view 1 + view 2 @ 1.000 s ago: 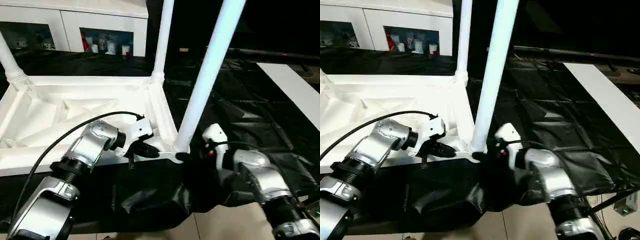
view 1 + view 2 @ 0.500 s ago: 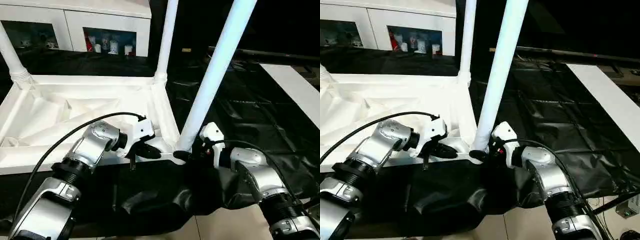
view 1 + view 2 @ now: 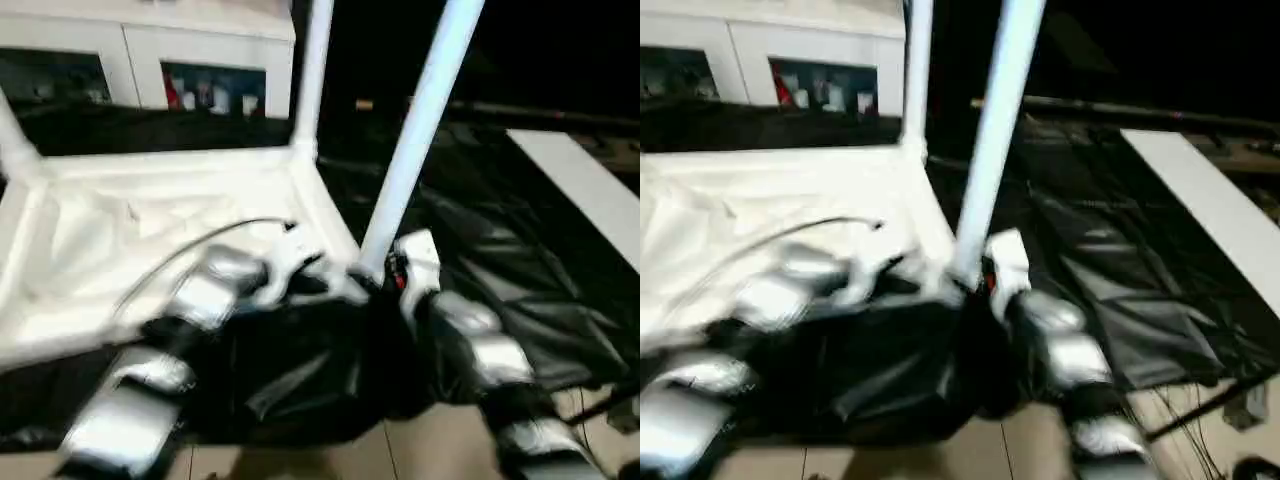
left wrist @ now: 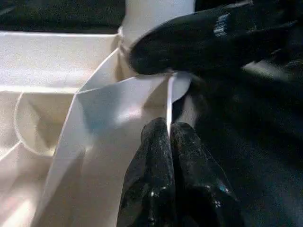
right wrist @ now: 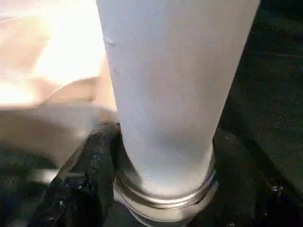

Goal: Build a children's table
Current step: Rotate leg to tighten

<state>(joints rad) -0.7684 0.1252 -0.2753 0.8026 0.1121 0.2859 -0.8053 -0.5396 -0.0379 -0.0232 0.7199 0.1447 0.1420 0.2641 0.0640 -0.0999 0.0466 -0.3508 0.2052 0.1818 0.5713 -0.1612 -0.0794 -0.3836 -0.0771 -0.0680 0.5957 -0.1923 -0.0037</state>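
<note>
The children's table (image 3: 150,220) lies upside down on the black-sheeted work table (image 3: 520,260), ribbed underside facing up. Three legs are visible standing up from corner sockets: a far one (image 3: 313,70), one at the picture's left edge (image 3: 12,140), and the pale-blue near leg (image 3: 415,140) at the near right corner, leaning slightly.

Left gripper (image 4: 169,135): its two black fingers (image 4: 151,156) are pressed together on the thin white rim of the table top, right beside the near corner socket. It is pinching that edge.

Right gripper (image 5: 161,156): in the right wrist view one black finger (image 5: 87,175) lies against the base of the near leg, next to the ringed collar (image 5: 165,196) where the leg meets the socket. The other finger sits on the far side of the tube, so the gripper clasps the leg at its foot. The left wrist view shows that same black finger (image 4: 203,40) across the leg base.

A white glass-door cabinet (image 3: 150,60) stands behind the work table.
</note>
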